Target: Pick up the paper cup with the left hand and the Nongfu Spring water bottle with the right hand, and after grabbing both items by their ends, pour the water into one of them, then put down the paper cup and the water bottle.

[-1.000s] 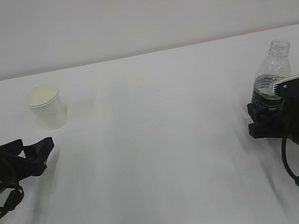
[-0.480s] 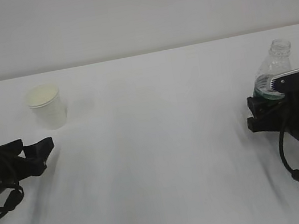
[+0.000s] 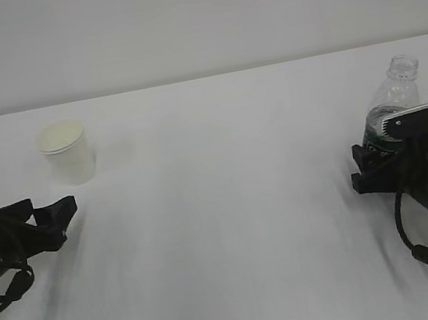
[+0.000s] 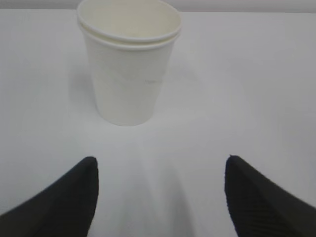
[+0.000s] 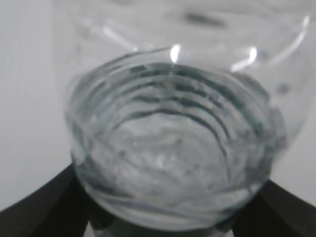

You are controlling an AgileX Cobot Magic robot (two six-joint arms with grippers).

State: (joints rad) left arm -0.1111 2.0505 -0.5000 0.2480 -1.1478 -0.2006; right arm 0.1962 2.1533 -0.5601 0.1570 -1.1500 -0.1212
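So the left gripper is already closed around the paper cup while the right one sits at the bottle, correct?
Not quite. The left wrist view shows the left gripper open, its fingers short of the paper cup and not touching it. The right gripper is indeed at the bottle.

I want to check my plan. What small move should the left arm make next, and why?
Probably ease the left hand forward toward the paper cup. Its fingers are spread wide, and the cup stands upright ahead of them, a little left of centre, with bare table between. So a slight leftward correction may be needed before closing.
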